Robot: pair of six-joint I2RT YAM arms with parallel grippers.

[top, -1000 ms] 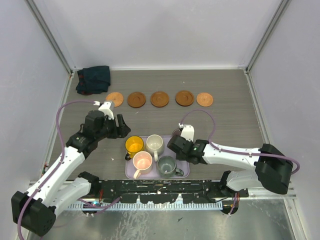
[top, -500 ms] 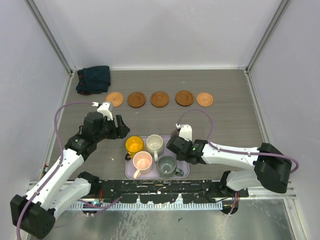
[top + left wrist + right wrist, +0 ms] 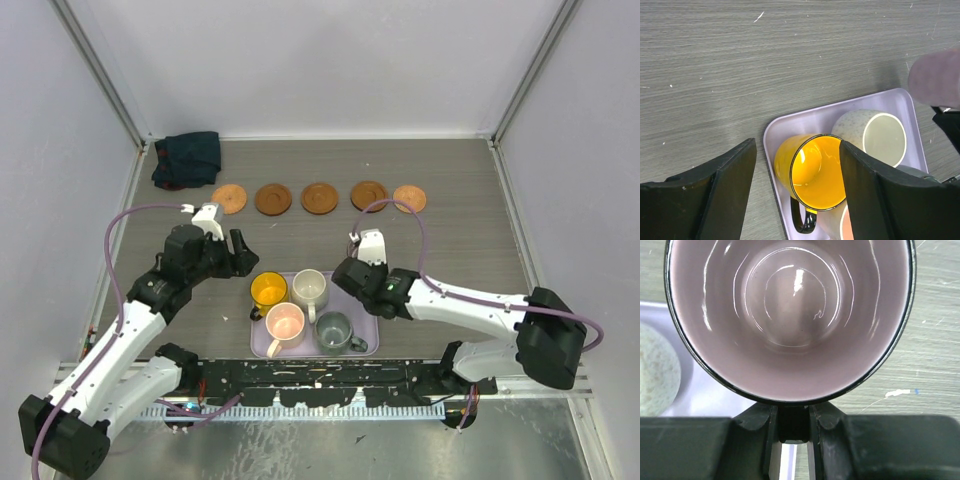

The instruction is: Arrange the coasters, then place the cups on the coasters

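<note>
Top view: five coasters [image 3: 320,197] lie in a row at the far side, beyond the lilac tray [image 3: 258,348]; the right gripper [image 3: 352,272] is nearer the right-hand ones; the left gripper [image 3: 240,256] is beside the tray.

Left wrist view: fingers apart, with the yellow mug [image 3: 815,170] below between them.

Right wrist view: fingers clamped on the handle of the purple mug [image 3: 790,315].

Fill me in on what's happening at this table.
The five coasters lie in a row along the far side of the table, with no cup on any of them yet. The right gripper is clamped on the handle of the purple mug, holding it by the right edge of the lilac tray. The left gripper hangs open above the yellow mug, which stands in the tray with the cream mug, pink mug and grey-green mug.
</note>
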